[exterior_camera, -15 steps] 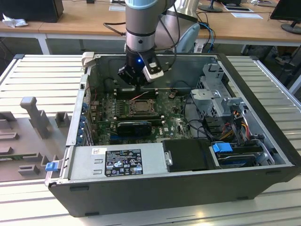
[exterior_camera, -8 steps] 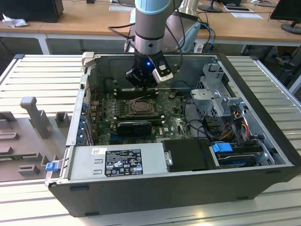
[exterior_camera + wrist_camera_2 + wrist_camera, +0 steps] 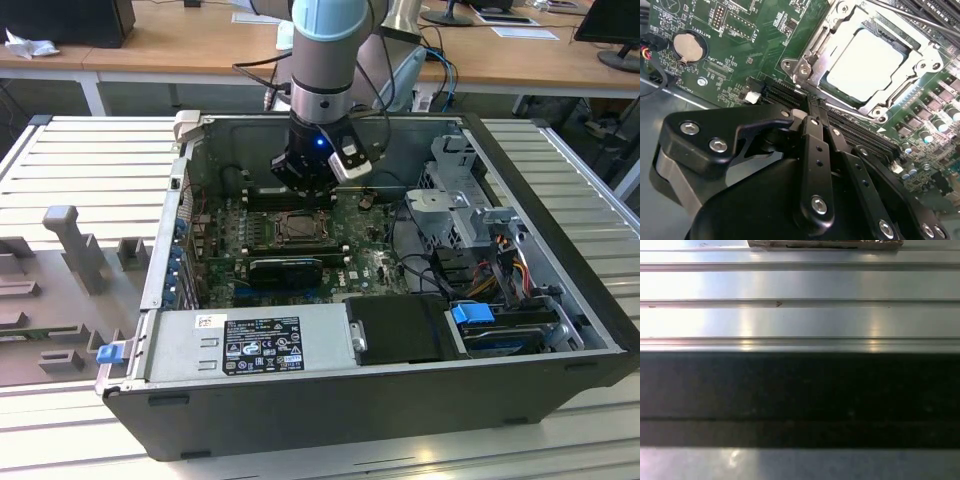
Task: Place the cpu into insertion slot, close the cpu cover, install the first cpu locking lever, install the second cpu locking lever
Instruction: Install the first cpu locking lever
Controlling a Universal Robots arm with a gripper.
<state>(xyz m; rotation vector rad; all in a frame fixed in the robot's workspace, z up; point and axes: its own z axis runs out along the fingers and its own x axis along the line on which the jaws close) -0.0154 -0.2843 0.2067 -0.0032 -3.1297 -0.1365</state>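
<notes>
Tool over the CPU socket, cpu seated, cover down.

Nearest in the second wrist view, the tool (image 3: 817, 117) had its black fingers (image 3: 812, 150) pressed together, pinching nothing, tips just beside the socket's near edge. Past them the cpu (image 3: 865, 62) lay flat in the insertion slot (image 3: 807, 55), with the cpu cover (image 3: 920, 67) lying over its edges, pale face showing through the cut-out. A thin locking lever (image 3: 900, 15) ran along the far side; whether either lever was hooked I couldn't tell. Risk, as a judgement: the closed tips sat close to the slot rim and nearby memory slots, so a skewed push could slip off a lever and scrape the green motherboard (image 3: 740, 45). In the exterior view the arm's wrist hid part of the open computer case (image 3: 560, 330) on the ribbed surface (image 3: 90, 160).
</notes>
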